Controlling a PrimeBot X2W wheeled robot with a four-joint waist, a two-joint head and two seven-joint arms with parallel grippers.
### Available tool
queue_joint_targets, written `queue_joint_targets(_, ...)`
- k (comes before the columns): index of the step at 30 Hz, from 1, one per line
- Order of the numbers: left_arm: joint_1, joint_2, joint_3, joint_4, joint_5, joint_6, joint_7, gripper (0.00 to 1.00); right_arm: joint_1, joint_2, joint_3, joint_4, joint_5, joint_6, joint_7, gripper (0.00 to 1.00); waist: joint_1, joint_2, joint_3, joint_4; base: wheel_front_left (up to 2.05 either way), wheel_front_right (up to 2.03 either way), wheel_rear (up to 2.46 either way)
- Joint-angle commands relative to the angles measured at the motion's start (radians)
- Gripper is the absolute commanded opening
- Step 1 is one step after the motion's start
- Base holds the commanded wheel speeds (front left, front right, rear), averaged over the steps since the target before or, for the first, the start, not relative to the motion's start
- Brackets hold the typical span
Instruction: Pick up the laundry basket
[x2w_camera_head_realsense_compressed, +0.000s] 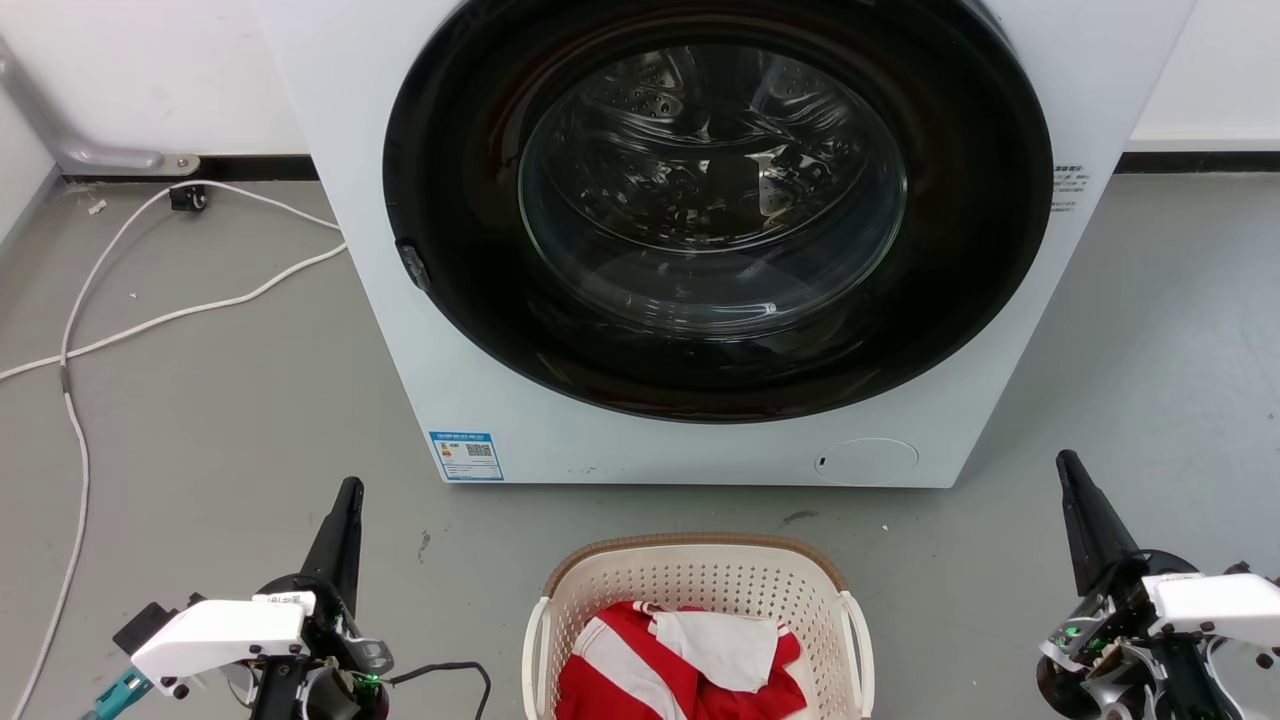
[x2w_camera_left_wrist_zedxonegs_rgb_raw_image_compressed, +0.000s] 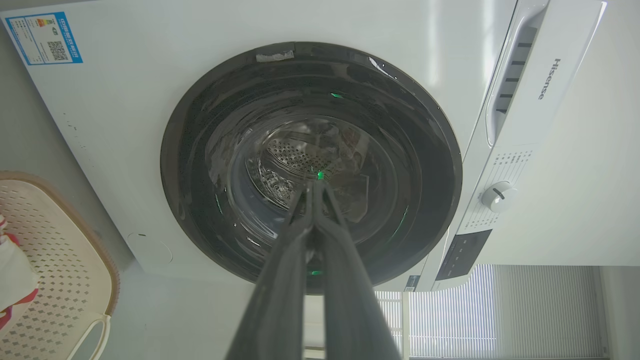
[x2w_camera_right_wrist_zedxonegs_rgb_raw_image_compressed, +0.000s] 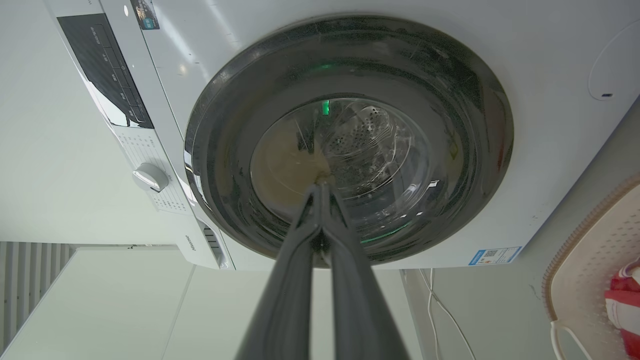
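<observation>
Nearest, low at either corner of the head view: left gripper (x2w_camera_head_realsense_compressed: 349, 490) and right gripper (x2w_camera_head_realsense_compressed: 1066, 462), each with fingers pressed together, pinching nothing, pointed toward the washer. Parked well apart on either side of the laundry basket (x2w_camera_head_realsense_compressed: 700, 585), clear of each white handle (x2w_camera_head_realsense_compressed: 533, 650); probably staged for a two-handed lift, one arm per side. Between them, on the grey floor (x2w_camera_head_realsense_compressed: 250, 450), that basket, loaded with a red-and-white striped garment (x2w_camera_head_realsense_compressed: 620, 690), so likely best raised level. Just beyond, a Hisense front-loading washing machine (x2w_camera_head_realsense_compressed: 400, 330), door (x2w_camera_head_realsense_compressed: 715, 190) closed, basket set squarely before it, presumably for loading. Farthest, white cables (x2w_camera_head_realsense_compressed: 150, 322) trailing toward the wall (x2w_camera_head_realsense_compressed: 150, 80).
</observation>
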Motion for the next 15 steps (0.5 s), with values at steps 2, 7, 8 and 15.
queue_joint_targets(2,-0.010,-0.001,0.003,0.001,0.004,-0.004,0.007,0.00,-0.010,0.004,-0.002,0.001,-0.003,0.000,0.003,0.00,0.0000,0.0000,0.000,0.000,0.00,0.00,0.00)
queue_joint_targets(7,-0.010,-0.002,0.004,0.001,0.004,-0.004,0.006,0.00,-0.010,0.004,-0.003,0.001,-0.004,0.000,0.004,0.00,0.0000,0.0000,0.000,0.000,0.00,0.00,0.00)
queue_joint_targets(8,-0.010,-0.002,0.004,0.001,0.005,-0.004,0.006,0.00,-0.010,0.004,-0.003,0.001,-0.004,0.000,0.004,0.00,0.0000,0.0000,0.000,0.000,0.00,0.00,0.00)
queue_joint_targets(15,-0.010,-0.002,0.005,0.001,0.006,-0.004,0.007,0.00,-0.010,0.005,-0.004,0.001,-0.004,0.000,0.005,0.00,0.0000,0.0000,0.000,0.000,0.00,0.00,0.00)
